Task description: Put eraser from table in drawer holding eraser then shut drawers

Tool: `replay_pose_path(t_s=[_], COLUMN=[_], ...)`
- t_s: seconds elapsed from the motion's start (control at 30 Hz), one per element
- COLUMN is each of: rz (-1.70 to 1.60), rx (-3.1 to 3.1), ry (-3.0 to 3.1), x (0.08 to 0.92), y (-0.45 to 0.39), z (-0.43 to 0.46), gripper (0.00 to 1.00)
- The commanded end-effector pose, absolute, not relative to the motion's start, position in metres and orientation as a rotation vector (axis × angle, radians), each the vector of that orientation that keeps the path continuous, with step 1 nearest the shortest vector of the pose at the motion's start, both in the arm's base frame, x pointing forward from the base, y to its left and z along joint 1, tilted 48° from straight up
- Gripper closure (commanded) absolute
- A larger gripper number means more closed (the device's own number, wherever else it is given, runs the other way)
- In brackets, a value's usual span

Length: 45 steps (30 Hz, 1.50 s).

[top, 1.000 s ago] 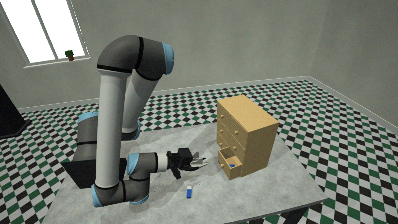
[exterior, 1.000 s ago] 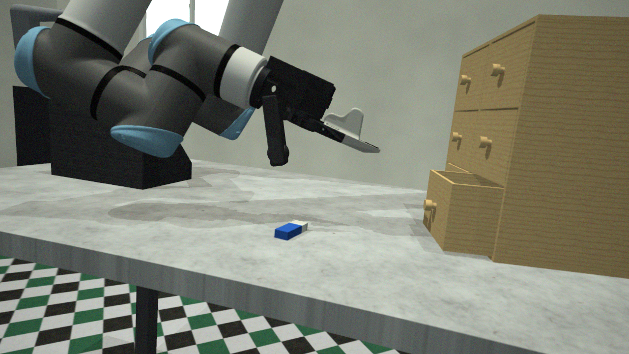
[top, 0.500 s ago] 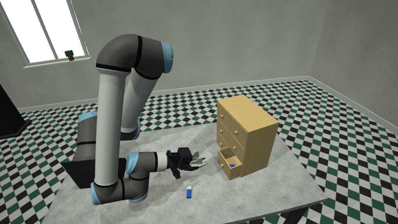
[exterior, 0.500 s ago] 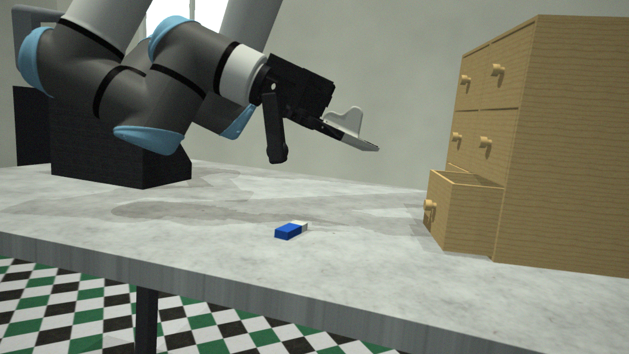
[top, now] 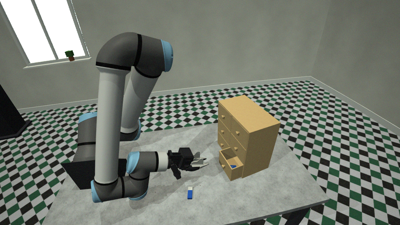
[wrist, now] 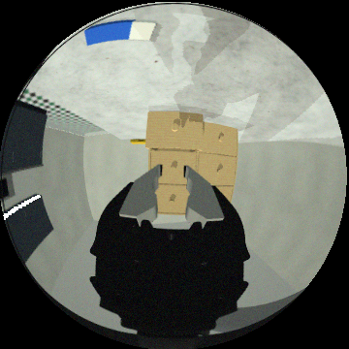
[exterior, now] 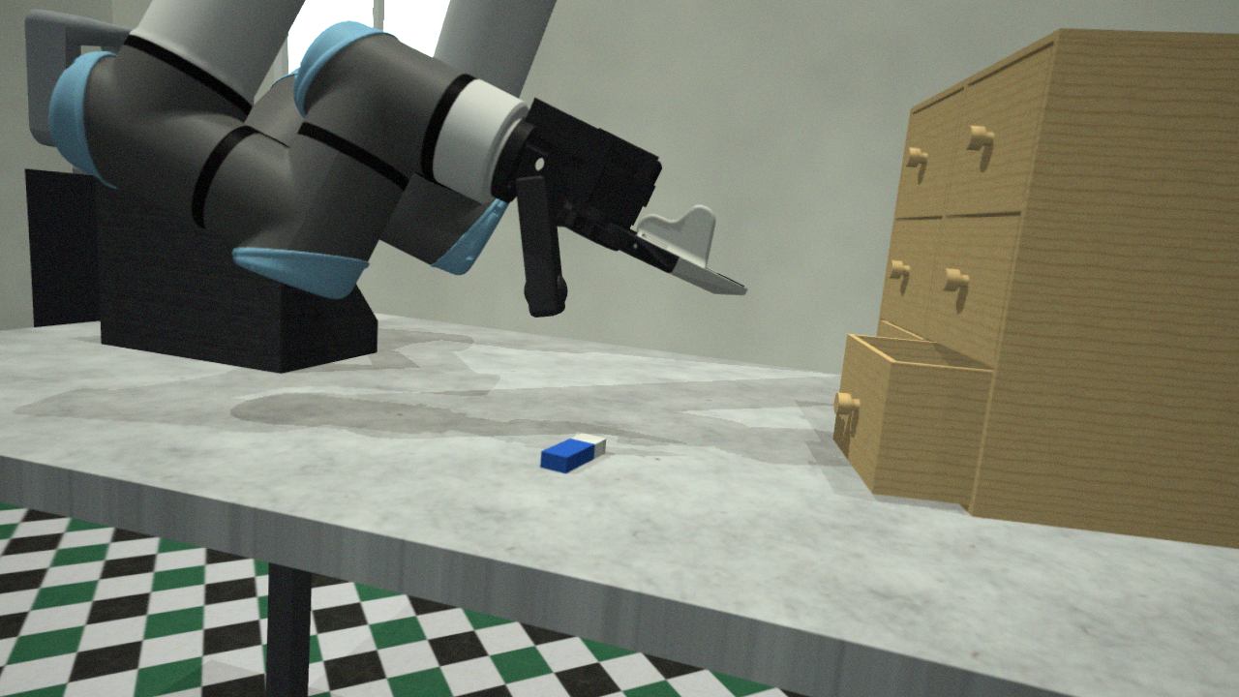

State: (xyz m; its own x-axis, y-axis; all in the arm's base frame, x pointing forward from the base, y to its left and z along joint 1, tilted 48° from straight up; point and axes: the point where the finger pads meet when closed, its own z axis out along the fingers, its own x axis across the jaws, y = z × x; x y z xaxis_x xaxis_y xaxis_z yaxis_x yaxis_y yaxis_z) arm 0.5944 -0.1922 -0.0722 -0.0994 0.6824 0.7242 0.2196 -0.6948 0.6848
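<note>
The blue-and-white eraser [top: 189, 193] [exterior: 567, 456] [wrist: 109, 33] lies flat on the table. The wooden chest [top: 260, 151] [exterior: 1117, 286] [wrist: 210, 167] stands upright. Its bottom drawer [top: 227, 170] [exterior: 926, 424] [wrist: 160, 131], on the side nearer the top and exterior views, is pulled partway out. A small blue thing [top: 233, 166] shows inside it, partly hidden by the drawer wall. The other drawers look shut. My gripper [top: 207, 161] [exterior: 744, 290] [wrist: 173, 166] hangs above the table in front of the chest, pointing at it and tilted downward. Its fingers have a narrow gap with nothing between them.
Round knobs stick out from the drawer fronts, including the open drawer's knob [top: 223, 166] [exterior: 844, 403]. The table's near edge [exterior: 485, 563] runs in front of the eraser. The black robot base [exterior: 195, 286] stands at the left.
</note>
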Motion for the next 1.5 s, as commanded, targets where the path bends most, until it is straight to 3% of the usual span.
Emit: replay_pose_path(t_s=[0.0, 1.47], rz=[1.848, 1.805], rx=[1.842, 1.953], ry=[1.004, 1.234], x=[0.593, 0.576], y=[-0.194, -0.204], z=[-0.071, -0.064], gripper=[0.8, 0.8])
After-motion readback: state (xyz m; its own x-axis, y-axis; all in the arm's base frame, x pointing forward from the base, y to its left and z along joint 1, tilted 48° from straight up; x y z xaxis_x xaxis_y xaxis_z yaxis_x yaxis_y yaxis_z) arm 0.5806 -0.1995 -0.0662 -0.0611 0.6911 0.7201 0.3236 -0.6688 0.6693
